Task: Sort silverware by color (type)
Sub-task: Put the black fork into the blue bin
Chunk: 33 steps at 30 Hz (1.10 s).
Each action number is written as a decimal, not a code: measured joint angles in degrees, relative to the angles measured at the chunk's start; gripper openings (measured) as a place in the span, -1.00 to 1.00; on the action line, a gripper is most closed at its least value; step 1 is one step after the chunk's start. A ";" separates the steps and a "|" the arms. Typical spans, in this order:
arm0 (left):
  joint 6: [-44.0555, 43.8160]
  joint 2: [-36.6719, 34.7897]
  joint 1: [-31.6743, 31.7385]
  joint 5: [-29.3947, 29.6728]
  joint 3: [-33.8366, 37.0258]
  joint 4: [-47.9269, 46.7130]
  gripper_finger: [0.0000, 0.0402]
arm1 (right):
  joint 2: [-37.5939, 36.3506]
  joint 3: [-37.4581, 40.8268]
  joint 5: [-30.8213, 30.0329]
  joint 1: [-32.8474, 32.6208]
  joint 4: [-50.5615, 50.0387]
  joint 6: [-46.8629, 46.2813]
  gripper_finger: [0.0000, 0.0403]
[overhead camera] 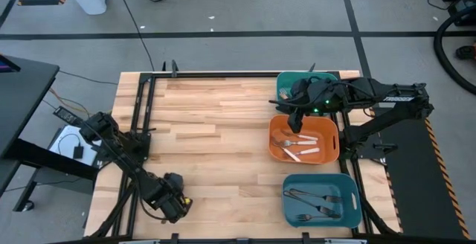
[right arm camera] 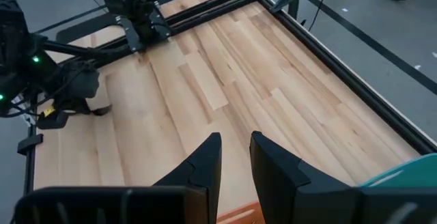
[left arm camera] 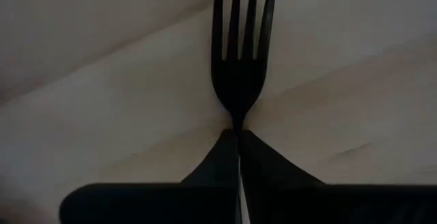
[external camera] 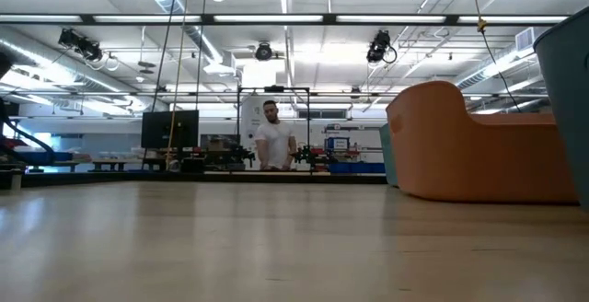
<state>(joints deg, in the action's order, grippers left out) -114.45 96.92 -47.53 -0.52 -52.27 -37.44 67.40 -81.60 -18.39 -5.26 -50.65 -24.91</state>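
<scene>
From above, the left gripper [overhead camera: 176, 203] sits low at the table's [overhead camera: 216, 140] near edge, and we can't make out its fingers under the dark arm. The left wrist view settles it: the jaws are pinched tight on the neck of a dark fork [left arm camera: 240, 53], tines pointing away over the wood, the handle hidden between the fingers.

The right gripper [overhead camera: 297, 122] hovers over the orange bin [overhead camera: 277, 152]; in its wrist view the fingers [right arm camera: 202, 162] stand a narrow gap apart with nothing between them.

Inside the orange bin we see forks with white handles [overhead camera: 301, 146]; the exact count is hard to tell. The near teal bin [overhead camera: 291, 211] holds several dark forks [overhead camera: 318, 201]. A far teal bin [overhead camera: 286, 85] is mostly covered by the right arm, a fork showing at its left side.

White lettering on the right arm [overhead camera: 398, 98] is too small to read for sure.

Down low, the orange and teal bins' walls show, with a person [external camera: 273, 138] far behind.
</scene>
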 joint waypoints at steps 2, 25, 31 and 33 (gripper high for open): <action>2.05 -0.32 0.38 4.50 -1.82 -2.57 -0.96 | 0.00 0.00 0.67 0.02 0.10 -0.02 -0.58; 70.53 -5.85 31.27 36.70 -22.15 22.13 -0.96 | 12.39 0.00 -1.94 -9.75 5.03 2.14 -0.46; 76.83 -5.85 33.39 36.58 -23.80 26.76 -0.96 | 13.86 0.00 -12.03 -9.66 8.21 -1.15 -0.46; 77.65 -5.85 33.50 36.60 -23.97 26.84 -0.97 | 13.98 0.00 -12.00 -9.22 9.76 -1.44 -0.45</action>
<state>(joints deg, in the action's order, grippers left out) -36.80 91.07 -14.03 36.07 -76.24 -10.59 81.38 -81.60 -30.39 -14.48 -40.89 -26.34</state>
